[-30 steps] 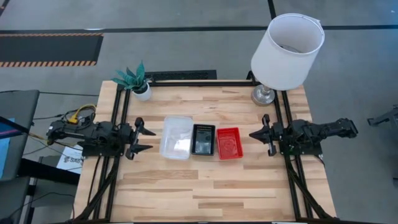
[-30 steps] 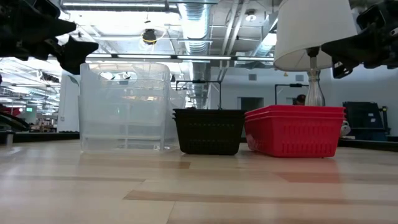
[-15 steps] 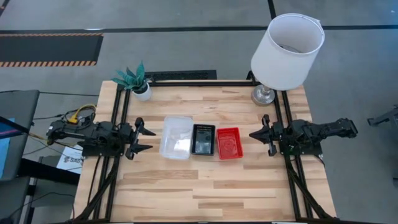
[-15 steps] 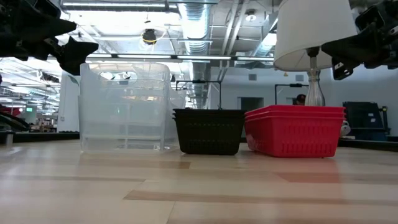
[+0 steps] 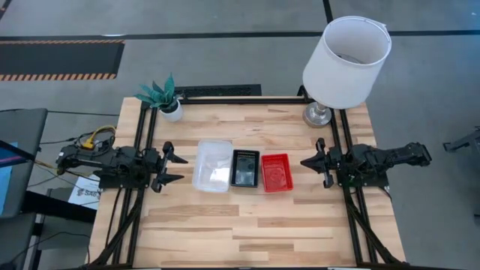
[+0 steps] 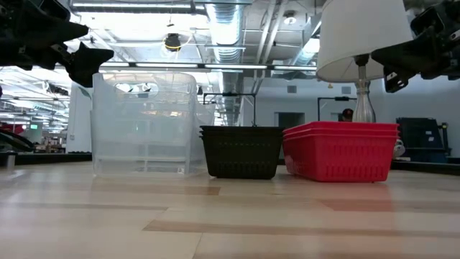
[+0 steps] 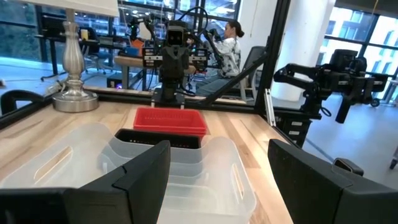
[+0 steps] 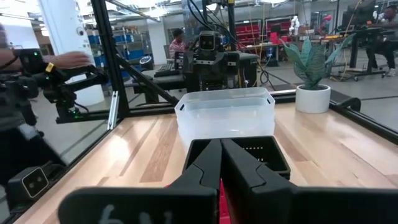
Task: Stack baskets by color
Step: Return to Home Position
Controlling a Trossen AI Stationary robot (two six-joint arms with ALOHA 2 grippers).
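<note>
Three stacks of baskets stand side by side at the table's middle, each resting on its bottom: a tall clear stack (image 5: 212,166) (image 6: 144,124) on the left, a black stack (image 5: 245,168) (image 6: 241,151) in the middle and a red stack (image 5: 276,172) (image 6: 339,151) on the right. My left gripper (image 5: 178,168) (image 7: 217,186) hovers open at the table's left edge, pointing level at the clear stack. My right gripper (image 5: 302,162) (image 8: 219,168) hovers shut at the right edge, pointing level at the red stack. Neither touches a basket.
A lamp with a large white shade (image 5: 346,52) stands at the far right corner, and a small potted plant (image 5: 163,96) at the far left corner. Bare wood lies in front of the stacks. People (image 7: 230,37) show in the room beyond the table.
</note>
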